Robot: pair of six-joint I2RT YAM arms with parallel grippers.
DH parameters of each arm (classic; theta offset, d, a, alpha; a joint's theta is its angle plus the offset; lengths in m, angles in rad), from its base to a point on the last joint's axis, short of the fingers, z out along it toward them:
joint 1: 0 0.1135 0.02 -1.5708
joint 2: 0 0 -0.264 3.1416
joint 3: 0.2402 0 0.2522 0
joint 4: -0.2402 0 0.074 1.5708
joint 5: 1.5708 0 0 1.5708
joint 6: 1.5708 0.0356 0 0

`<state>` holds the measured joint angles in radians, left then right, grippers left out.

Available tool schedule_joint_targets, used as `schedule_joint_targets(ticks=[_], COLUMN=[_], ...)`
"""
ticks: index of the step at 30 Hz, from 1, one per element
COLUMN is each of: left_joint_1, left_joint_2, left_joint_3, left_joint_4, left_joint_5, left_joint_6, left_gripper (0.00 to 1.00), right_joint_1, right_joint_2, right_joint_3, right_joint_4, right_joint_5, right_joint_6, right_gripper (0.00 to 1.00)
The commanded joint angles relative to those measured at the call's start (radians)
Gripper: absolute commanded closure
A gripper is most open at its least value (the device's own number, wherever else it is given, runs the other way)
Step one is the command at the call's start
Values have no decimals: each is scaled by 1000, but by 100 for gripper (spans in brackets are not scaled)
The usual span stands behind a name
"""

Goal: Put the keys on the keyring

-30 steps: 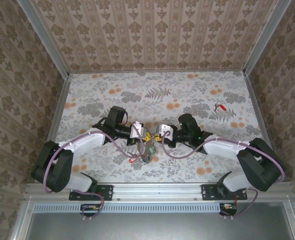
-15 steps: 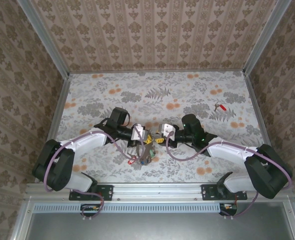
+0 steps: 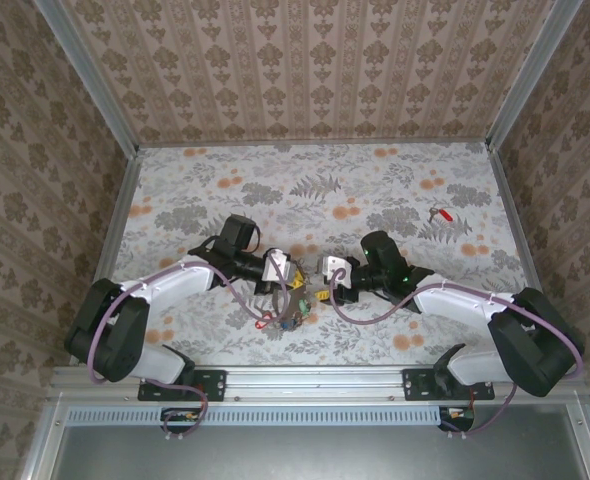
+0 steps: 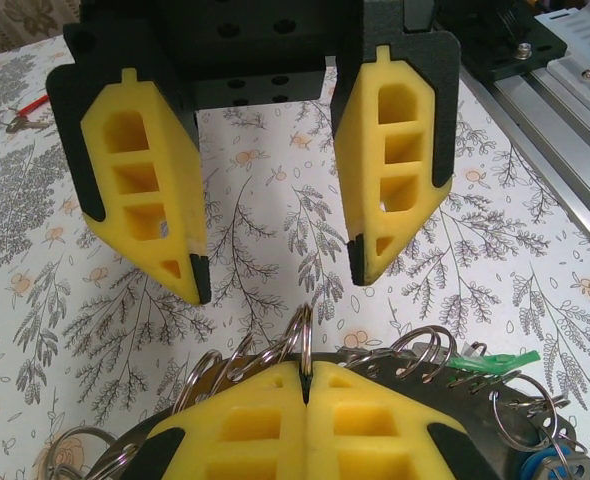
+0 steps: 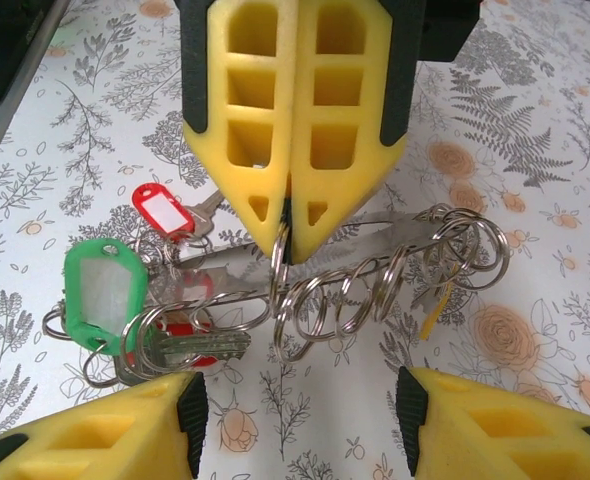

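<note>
Right wrist view, left gripper (image 5: 287, 240) clenched on keyring (image 5: 385, 238), right gripper (image 5: 300, 400) released, just beside it

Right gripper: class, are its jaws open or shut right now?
Open. The left wrist view shows the right gripper with its yellow fingers well apart, bare table between them, nothing gripped.

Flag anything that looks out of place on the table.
One red key lies alone toward the far right of the table, well apart from the other keys bunched on the keyring that the left gripper pinches. Nothing looks spilled or broken.
</note>
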<state>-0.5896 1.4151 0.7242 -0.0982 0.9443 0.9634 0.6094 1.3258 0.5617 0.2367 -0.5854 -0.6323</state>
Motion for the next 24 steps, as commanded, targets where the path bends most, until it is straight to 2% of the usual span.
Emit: schedule_joint_targets(ticks=[1, 5, 9, 13, 19, 24], left_joint_1=[-14, -24, -30, -32, -43, -58], left_joint_2=[20, 31, 38, 44, 56, 56], left_joint_3=[35, 44, 55, 62, 64, 59], left_joint_4=[-26, -37, -35, -64, -96, -71], left_joint_5=[44, 40, 42, 42, 36, -10], left_joint_6=[41, 53, 57, 83, 126, 135], left_gripper=[100, 100, 100, 100, 100, 100], right_joint_1=[6, 4, 1, -34, -60, -62], right_joint_2=[18, 58, 107, 95, 99, 148], right_joint_3=[4, 33, 39, 29, 49, 75], right_joint_4=[71, 154, 192, 209, 213, 215], right_joint_5=[21, -23, 26, 19, -61, -116], right_joint_6=[17, 85, 90, 95, 138, 186], right_gripper=[46, 51, 60, 65, 65, 60])
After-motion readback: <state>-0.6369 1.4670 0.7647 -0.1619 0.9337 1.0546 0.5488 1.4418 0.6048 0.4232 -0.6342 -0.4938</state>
